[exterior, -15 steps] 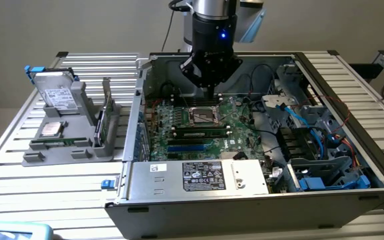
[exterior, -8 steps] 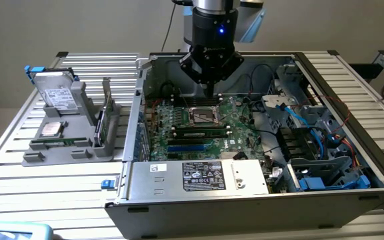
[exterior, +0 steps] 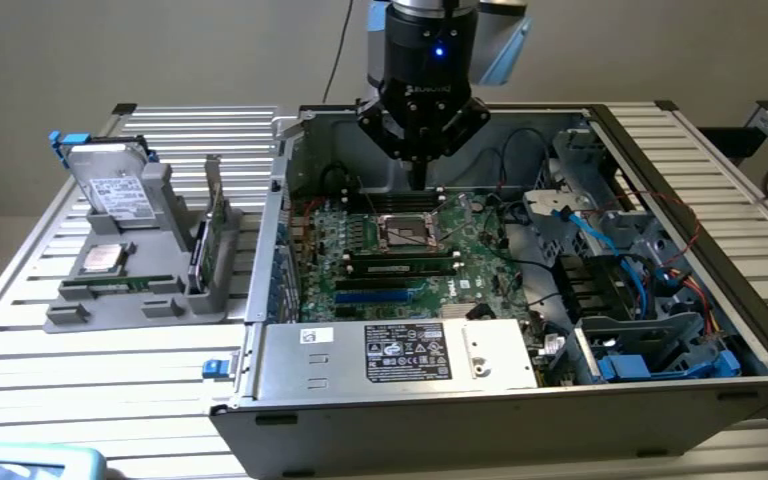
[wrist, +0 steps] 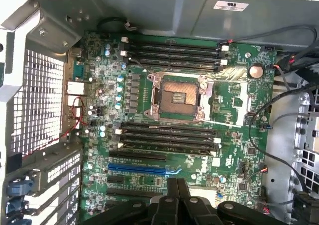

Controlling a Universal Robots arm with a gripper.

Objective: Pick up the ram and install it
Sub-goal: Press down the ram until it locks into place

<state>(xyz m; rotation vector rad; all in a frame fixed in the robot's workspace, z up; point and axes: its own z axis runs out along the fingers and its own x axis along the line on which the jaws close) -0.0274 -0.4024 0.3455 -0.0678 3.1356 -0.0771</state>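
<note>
Ram (exterior: pixel 402 267) sits in grey parts holder, clear of pincer (exterior: pixel 418 180).

Slatted metal table (exterior: pixel 131 350); open computer case (exterior: pixel 491 400) sits centre-right of frame, grey parts holder (exterior: pixel 144 300) at left, teal object (exterior: pixel 24 462) at lower-left corner.

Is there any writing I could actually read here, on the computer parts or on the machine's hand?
No text is legible.
Black label on the silver power supply box: print and marks too small to read.
Small white sticker beside it: blurred.
White sticker on the case wall: a dark logo, unreadable.
Drive label in the grey holder: blurred.
Hand: faint, unreadable lettering.
</note>
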